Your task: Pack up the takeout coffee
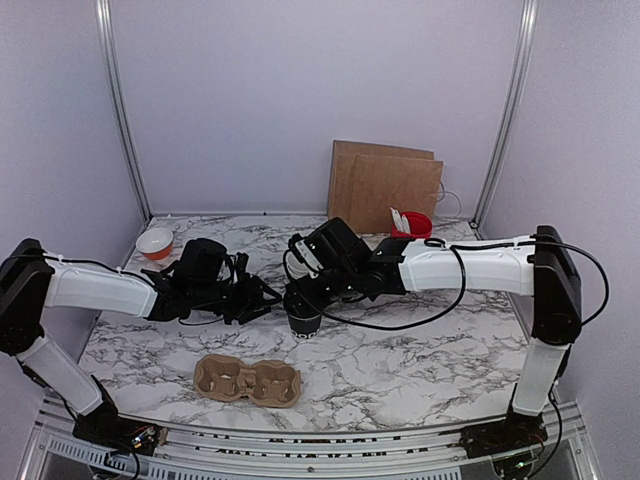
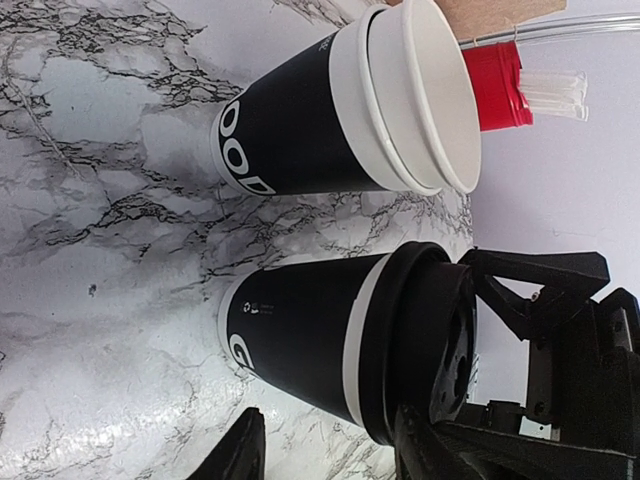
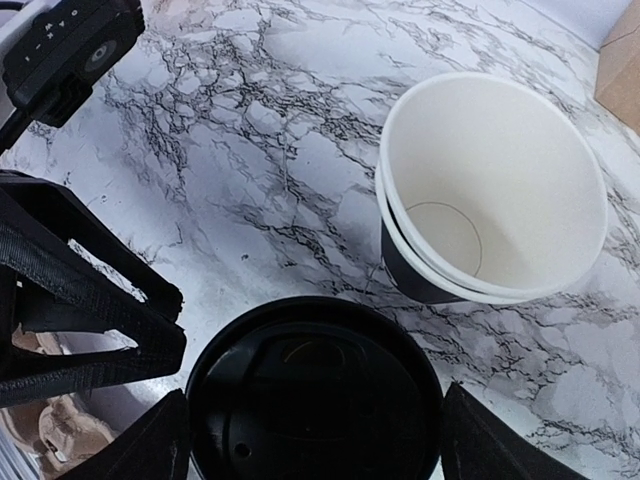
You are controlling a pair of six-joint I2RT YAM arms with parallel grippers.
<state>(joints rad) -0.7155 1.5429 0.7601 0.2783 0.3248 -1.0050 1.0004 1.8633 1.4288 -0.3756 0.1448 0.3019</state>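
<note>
The lidded black cup (image 1: 303, 318) stands mid-table under the right gripper (image 3: 313, 400). Its fingers spread wide on either side of the lid (image 3: 315, 375); I cannot tell whether they pinch it. The left gripper (image 1: 265, 298) hangs open at the cup's 9 o'clock. From above, the tray (image 1: 248, 381) lies at 7 o'clock. A lid seated crooked could pop off in a lift and drop the cup, and the close arms might collide.

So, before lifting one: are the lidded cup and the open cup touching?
Apart. The left wrist view shows bare marble between the lidded cup and the open cup.
</note>
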